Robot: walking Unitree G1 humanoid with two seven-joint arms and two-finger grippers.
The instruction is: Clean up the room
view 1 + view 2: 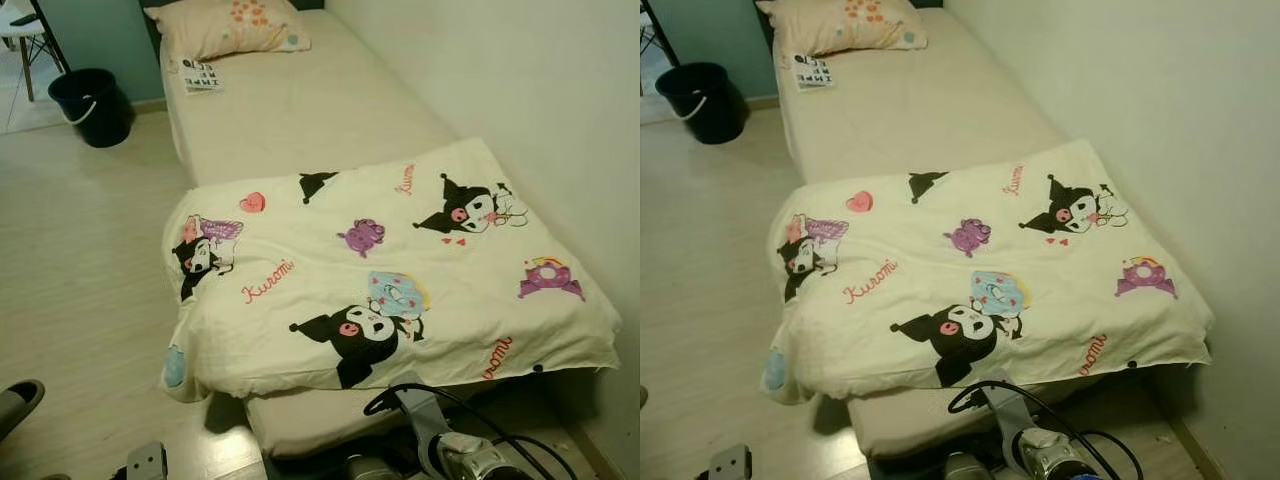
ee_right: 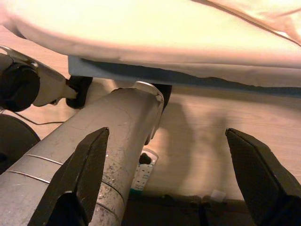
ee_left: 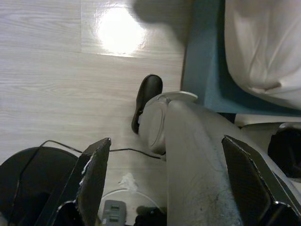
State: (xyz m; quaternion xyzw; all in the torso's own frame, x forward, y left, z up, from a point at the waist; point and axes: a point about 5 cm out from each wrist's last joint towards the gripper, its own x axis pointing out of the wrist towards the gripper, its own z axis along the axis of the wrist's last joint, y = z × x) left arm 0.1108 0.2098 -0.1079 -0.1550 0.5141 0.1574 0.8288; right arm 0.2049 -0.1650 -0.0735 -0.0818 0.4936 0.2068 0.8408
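Note:
A cream quilt [image 1: 380, 280] printed with black cartoon figures lies folded over the near end of the bed [image 1: 300, 110], its left corner drooping over the side. A pillow [image 1: 232, 24] rests at the head, with a printed booklet [image 1: 202, 76] beside it. Both arms hang low beside my own silver legs. My left gripper [image 3: 174, 183] is open above the wooden floor, with a leg between its fingers' line of sight. My right gripper [image 2: 174, 179] is open too, below the quilt's hanging edge and the bed's blue base [image 2: 141, 73].
A black bucket [image 1: 92, 105] stands on the floor near the bed's head, with a chair [image 1: 25, 35] behind it. A wall [image 1: 540, 100] runs along the bed's right side. A dark slipper [image 1: 18, 405] lies on the floor at the left edge. Pale wooden floor [image 1: 80, 260] stretches left of the bed.

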